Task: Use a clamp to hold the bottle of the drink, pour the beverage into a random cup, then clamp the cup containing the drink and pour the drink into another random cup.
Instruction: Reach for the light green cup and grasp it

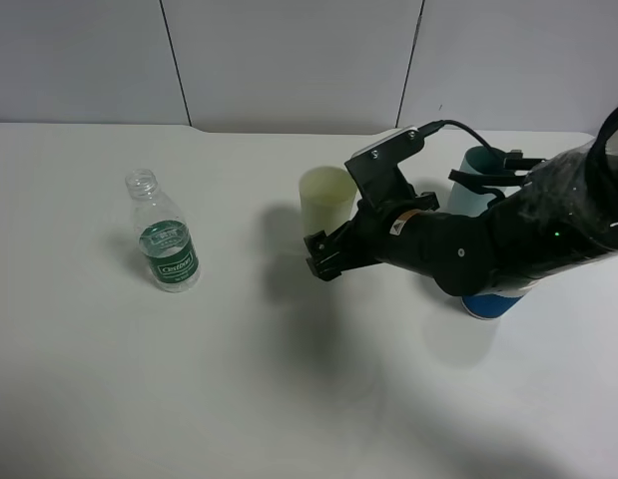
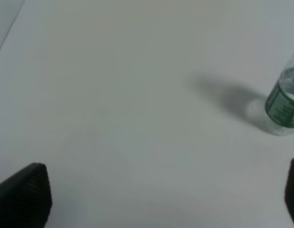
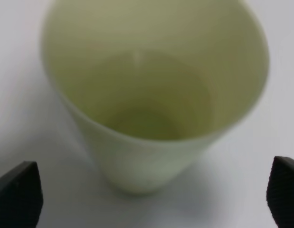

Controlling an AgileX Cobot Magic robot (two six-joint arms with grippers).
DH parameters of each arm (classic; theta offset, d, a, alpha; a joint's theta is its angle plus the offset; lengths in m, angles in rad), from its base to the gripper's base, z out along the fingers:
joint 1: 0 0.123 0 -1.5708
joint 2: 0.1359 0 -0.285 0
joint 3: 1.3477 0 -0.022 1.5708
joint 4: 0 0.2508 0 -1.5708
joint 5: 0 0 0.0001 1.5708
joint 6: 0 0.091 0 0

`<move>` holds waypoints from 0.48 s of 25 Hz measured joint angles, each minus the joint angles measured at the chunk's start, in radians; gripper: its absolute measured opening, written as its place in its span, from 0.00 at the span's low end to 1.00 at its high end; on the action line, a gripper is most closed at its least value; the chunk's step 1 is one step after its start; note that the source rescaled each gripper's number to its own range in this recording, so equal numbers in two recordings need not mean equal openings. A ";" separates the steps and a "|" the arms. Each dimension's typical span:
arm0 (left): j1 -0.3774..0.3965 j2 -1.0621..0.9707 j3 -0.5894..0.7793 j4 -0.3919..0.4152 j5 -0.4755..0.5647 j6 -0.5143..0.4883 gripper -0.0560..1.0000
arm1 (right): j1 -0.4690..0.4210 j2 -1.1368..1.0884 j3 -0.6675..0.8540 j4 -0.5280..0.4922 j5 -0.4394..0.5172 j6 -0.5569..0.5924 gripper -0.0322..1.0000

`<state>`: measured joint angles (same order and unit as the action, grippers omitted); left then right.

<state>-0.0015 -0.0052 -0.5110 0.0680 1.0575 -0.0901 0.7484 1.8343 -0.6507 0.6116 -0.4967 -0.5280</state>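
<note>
Cup-clamp step — right gripper (image 1: 324, 255) released, jaws flanking yellow-green cup (image 1: 326, 198), no contact; next — advance, squeeze wall, lift level

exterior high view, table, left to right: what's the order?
bottle → pale yellow-green cup → teal cup. Left out: right pincer, overlapping the yellow-green cup; blue-bottomed cup, overlapping the teal one.

White lettering on bottle (image 1: 165, 239) label (image 1: 174, 261): unreadable.
</note>
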 joint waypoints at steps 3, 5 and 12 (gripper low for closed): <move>0.000 0.000 0.000 0.000 0.000 0.000 1.00 | 0.000 0.000 0.000 -0.057 -0.026 0.025 0.82; 0.000 0.000 0.000 0.000 0.000 0.000 1.00 | 0.000 0.000 0.000 -0.065 -0.029 0.027 0.82; 0.000 0.000 0.000 0.000 0.000 0.000 1.00 | 0.000 0.058 0.000 -0.110 -0.095 0.042 0.82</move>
<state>-0.0015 -0.0052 -0.5110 0.0680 1.0575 -0.0901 0.7484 1.8921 -0.6507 0.5013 -0.5912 -0.4855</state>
